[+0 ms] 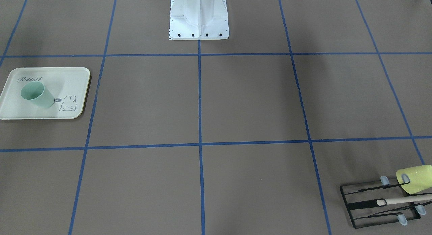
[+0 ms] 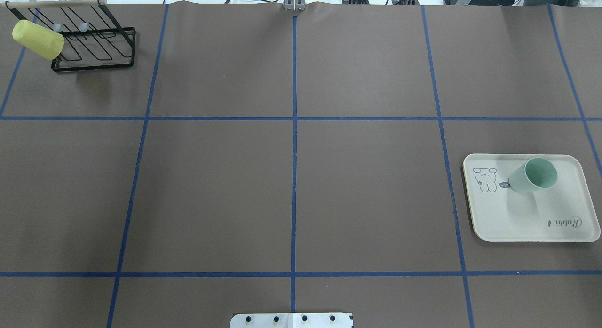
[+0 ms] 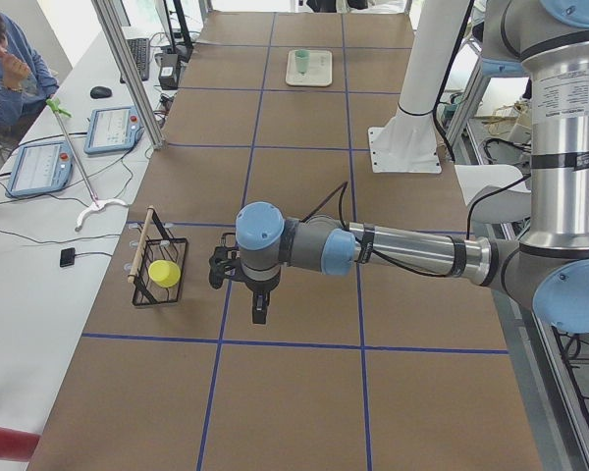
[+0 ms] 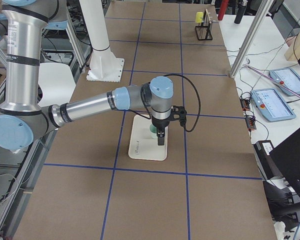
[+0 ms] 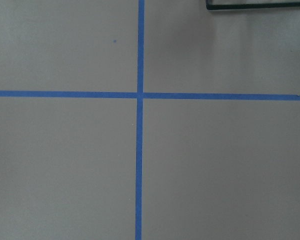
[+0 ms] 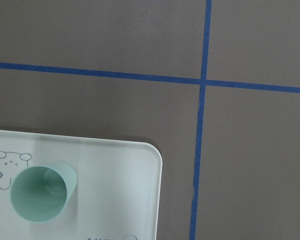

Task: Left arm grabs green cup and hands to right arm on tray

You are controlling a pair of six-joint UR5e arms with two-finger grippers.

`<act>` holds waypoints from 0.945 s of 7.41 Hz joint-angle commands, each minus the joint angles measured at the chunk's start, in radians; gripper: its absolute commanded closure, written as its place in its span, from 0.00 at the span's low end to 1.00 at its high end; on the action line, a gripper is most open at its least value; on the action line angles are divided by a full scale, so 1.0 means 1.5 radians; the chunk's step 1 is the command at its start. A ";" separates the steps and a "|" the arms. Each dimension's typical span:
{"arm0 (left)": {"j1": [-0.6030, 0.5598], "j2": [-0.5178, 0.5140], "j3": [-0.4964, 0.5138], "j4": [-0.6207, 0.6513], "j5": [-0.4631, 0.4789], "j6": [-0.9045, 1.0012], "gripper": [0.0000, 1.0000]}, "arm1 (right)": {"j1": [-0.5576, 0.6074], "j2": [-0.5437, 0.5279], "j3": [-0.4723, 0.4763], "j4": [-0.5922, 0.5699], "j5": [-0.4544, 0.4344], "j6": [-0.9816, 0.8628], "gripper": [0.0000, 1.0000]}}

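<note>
The green cup point(image 1: 35, 95) stands upright on the tray point(image 1: 67, 76), mouth up, next to the bunny drawing. Cup point(image 2: 534, 176) and tray point(image 2: 517, 220) lie at the right in the overhead view. The right wrist view looks down on the cup point(image 6: 40, 194) and the tray's corner point(image 6: 115, 190). My right gripper point(image 4: 161, 137) hangs above the tray point(image 4: 147, 150), over the cup; I cannot tell if it is open or shut. My left gripper point(image 3: 260, 312) hangs over bare table near the wire rack, far from the cup point(image 3: 301, 57); I cannot tell its state either.
A black wire rack point(image 2: 94, 50) with a yellow-green cup point(image 2: 37, 39) hung on it stands at the far left corner; its edge shows in the left wrist view point(image 5: 255, 6). The robot's white base point(image 1: 199, 19) is at the table's edge, midway along it. An operator point(image 3: 5, 59) sits beside the table.
</note>
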 commanded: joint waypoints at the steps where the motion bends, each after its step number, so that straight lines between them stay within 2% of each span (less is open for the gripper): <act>1: -0.001 0.010 -0.009 -0.002 0.000 0.000 0.00 | -0.001 0.002 -0.006 -0.011 0.001 -0.001 0.00; 7: -0.001 0.011 -0.009 0.001 0.007 -0.008 0.00 | 0.000 -0.029 -0.061 -0.009 0.014 -0.010 0.00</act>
